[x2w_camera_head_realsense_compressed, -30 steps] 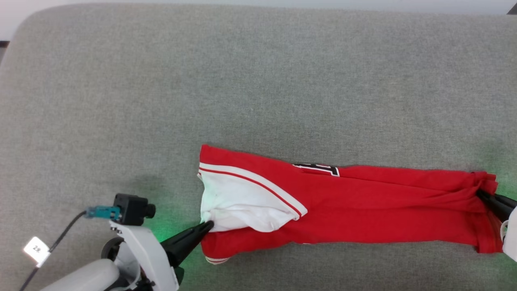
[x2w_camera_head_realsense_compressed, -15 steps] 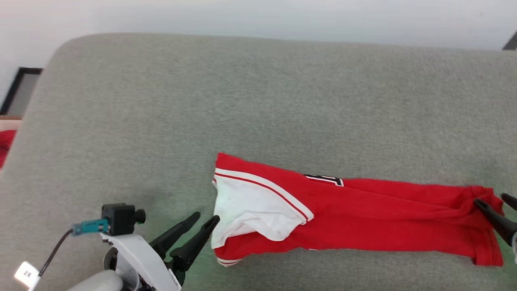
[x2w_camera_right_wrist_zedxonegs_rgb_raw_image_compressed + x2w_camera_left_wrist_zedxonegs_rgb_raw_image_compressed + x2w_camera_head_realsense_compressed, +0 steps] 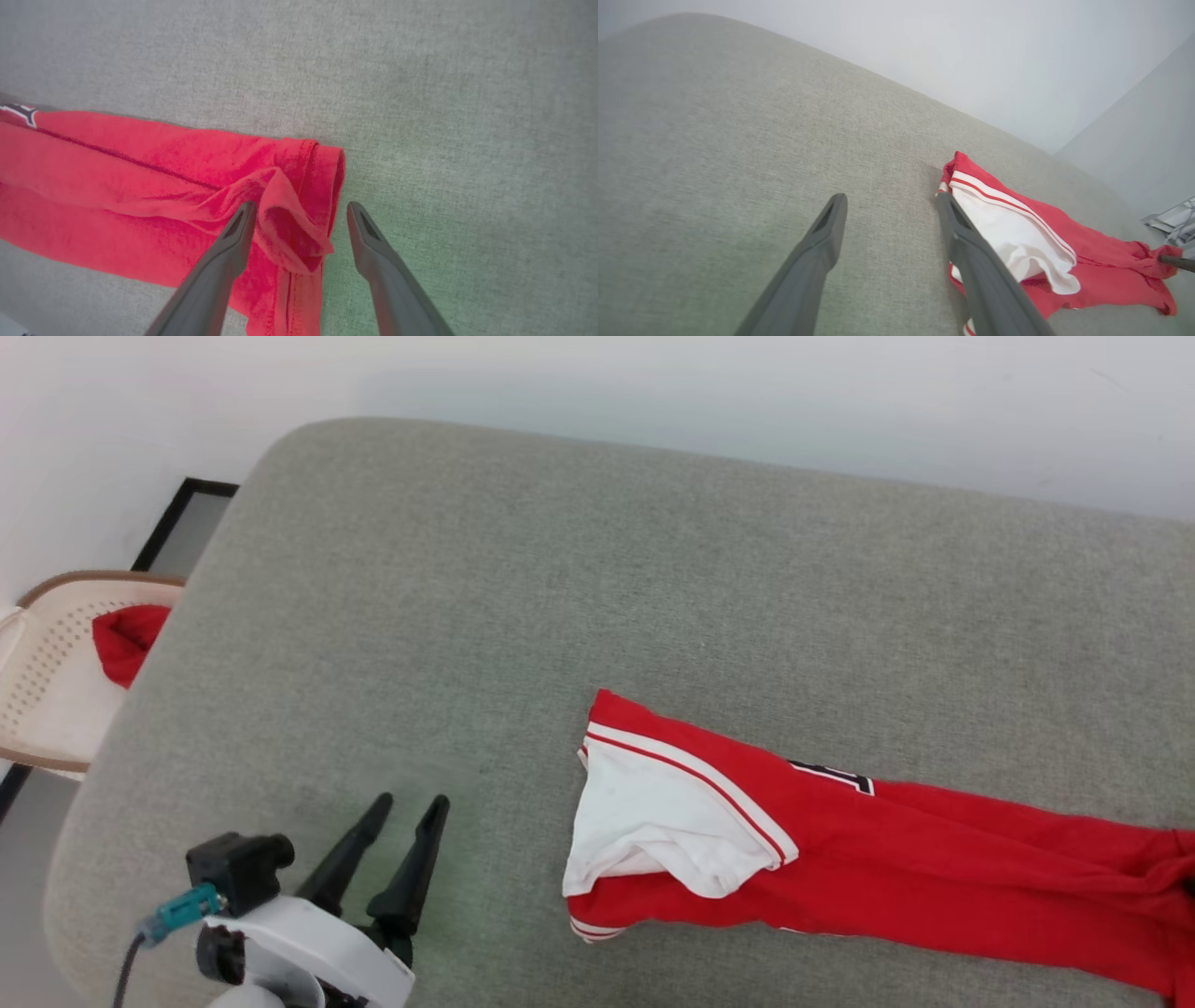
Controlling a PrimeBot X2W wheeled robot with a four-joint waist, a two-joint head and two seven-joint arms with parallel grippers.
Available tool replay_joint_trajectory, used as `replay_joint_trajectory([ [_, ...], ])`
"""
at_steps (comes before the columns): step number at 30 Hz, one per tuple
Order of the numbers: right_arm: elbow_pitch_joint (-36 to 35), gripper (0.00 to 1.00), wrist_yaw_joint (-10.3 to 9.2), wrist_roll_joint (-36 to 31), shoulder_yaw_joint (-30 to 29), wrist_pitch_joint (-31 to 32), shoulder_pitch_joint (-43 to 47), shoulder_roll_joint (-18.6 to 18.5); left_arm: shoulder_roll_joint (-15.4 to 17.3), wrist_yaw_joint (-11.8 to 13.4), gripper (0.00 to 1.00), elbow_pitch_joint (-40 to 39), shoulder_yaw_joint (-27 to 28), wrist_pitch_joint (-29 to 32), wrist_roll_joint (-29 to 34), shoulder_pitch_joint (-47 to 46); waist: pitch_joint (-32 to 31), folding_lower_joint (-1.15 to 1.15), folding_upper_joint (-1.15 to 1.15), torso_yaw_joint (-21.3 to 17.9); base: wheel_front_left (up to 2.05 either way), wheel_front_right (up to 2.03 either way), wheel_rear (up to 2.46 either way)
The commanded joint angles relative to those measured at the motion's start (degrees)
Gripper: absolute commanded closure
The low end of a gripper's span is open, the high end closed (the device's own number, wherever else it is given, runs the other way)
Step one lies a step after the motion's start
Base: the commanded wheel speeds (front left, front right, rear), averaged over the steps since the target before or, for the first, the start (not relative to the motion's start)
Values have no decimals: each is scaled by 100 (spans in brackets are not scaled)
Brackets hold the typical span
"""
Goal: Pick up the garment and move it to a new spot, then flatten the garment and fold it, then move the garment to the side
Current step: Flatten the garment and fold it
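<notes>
Garment [image 3: 887,887] on the grey fabric-covered bench [image 3: 560,569]: a red jersey laid out as a long, narrow, rumpled band. We see a white sleeve [image 3: 653,821] edged with white-and-red striped trim at one end of the garment. A scrap of black, white-outlined numeral [image 3: 833,776] shows at its far edge, and a bunched red hem at the other end.

Left gripper [image 3: 411,803]: fingers parted and empty, poised off the sleeve end of the garment, near it but apart, with bare bench between in the head view. In the left wrist view one finger crosses in front of the sleeve.

Right gripper [image 3: 301,206]: fingers likewise parted, straddling a raised fold at the hem end of the garment. One finger lies over red cloth, the other over bare bench just beside the hem. We cannot tell whether either finger touches the cloth.

Surroundings: a plain white wall [image 3: 653,383] rises beyond the bench on the far side of the garment. Well apart from the garment, past the bench's rounded corner on the sleeve side, stands a pale perforated basket [image 3: 42,691] holding a small red cloth [image 3: 126,639]. A black skirting strip runs along the foot of the wall behind it, with grey floor [image 3: 19,821] below.
</notes>
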Motion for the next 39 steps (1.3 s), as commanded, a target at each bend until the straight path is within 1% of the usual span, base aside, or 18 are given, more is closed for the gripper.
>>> replay_joint_trajectory([
  [1,38,0,-4,29,-52,175,33,33,-112,77,0,1,215,-2,436,133,-58,0,0,71,0,0,0],
  [3,116,0,-4,39,-56,439,-32,85,-283,111,0,-18,498,-1,934,218,-67,0,0,80,0,0,0],
  [6,251,0,-4,-50,-147,720,-201,155,-450,136,0,-66,857,-2,1717,273,-72,0,0,85,0,0,0],
  [10,509,0,-4,-273,-339,1040,-468,331,-703,143,0,-186,1295,-2,2563,327,-62,0,0,84,0,0,0],
  [13,700,0,-4,-466,-425,1398,-630,536,-909,75,0,-183,1560,-2,2988,384,-17,0,0,79,0,0,0],
  [15,773,0,-4,-571,-395,1700,-721,659,-1083,3,0,-143,1722,-2,3147,390,44,0,0,81,0,0,0],
  [20,972,0,-4,-949,-348,1991,-886,1055,-1434,-215,0,120,2047,-2,3463,372,234,0,0,85,0,0,0],
  [21,995,11,-4,-1015,-352,1985,-914,1130,-1496,-254,0,172,2107,-1,3500,365,260,0,0,86,0,0,0],
  [22,1012,52,-4,-1074,-346,2000,-940,1200,-1551,-299,0,201,2163,-1,3551,355,286,0,0,84,0,0,0],
  [23,1017,73,-2,-1115,-336,2012,-962,1259,-1594,-336,0,229,2218,-1,3612,346,301,0,0,80,0,0,0],
  [24,1016,91,-1,-1146,-328,2027,-972,1312,-1632,-360,0,263,2265,-2,3644,353,311,0,0,74,0,0,0],
  [25,1011,100,-1,-1183,-331,2037,-969,1353,-1669,-392,0,291,2312,-2,3688,357,318,0,0,70,0,0,0],
  [30,958,100,-4,-1273,-443,1925,-1061,1315,-1736,-469,0,369,2510,-2,3920,398,316,0,0,-38,0,0,0],
  [33,875,100,-6,-1240,-630,1641,-1235,1279,-1761,-490,0,359,2630,-2,4003,434,314,0,0,-160,0,0,0],
  [36,876,100,-7,-1242,-886,1419,-1329,1145,-1786,-512,0,356,2704,-2,4066,477,336,0,0,-301,0,0,0],
  [39,921,100,-6,-1388,-1153,1198,-1348,886,-1775,-524,0,321,2797,-2,4133,464,392,0,0,-453,0,0,0],
])
